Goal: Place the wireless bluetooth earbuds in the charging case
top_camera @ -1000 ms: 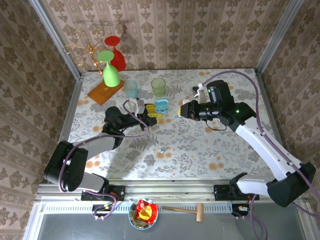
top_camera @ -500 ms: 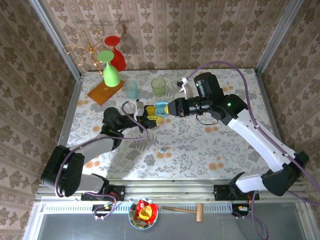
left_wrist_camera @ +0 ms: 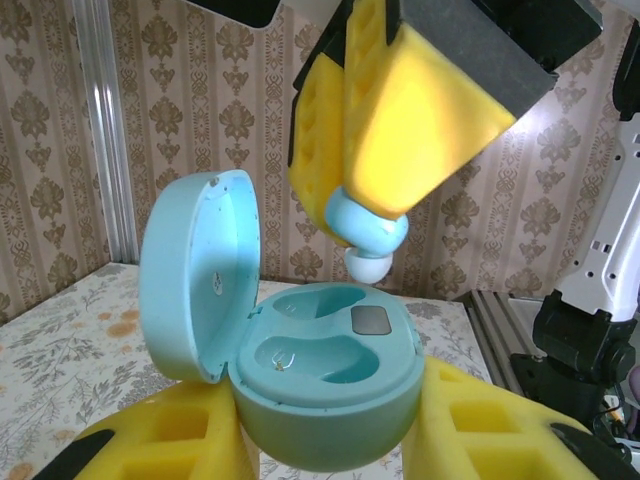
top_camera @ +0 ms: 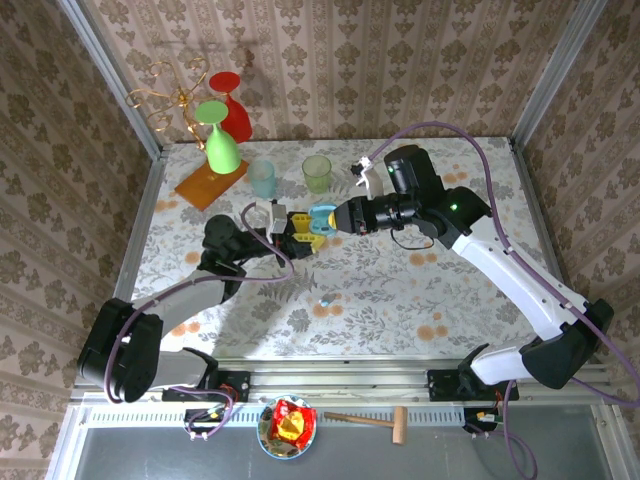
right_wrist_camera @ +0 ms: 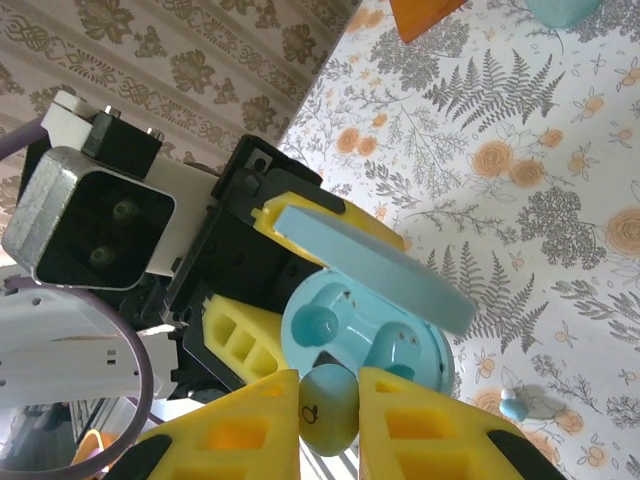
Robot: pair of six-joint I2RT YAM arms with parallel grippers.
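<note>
Starting from the counter point(top_camera: 400, 290), the left pincer point(left_wrist_camera: 330, 435) is clamped on the open case point(left_wrist_camera: 330, 390), and the right pincer point(left_wrist_camera: 372, 215) is closed on a bud point(left_wrist_camera: 370, 235) hanging just above the case's wells point(left_wrist_camera: 320, 355). The likely failure is the bud coming down tilted or off-centre. It would catch on a well's rim, slip free and drop, while a hard push could twist the case in its grip. The left wrist view gives the gap between bud and well side-on, too small to read from above. The top view adds a spare bud point(top_camera: 325, 299) lying on the counter.
</note>
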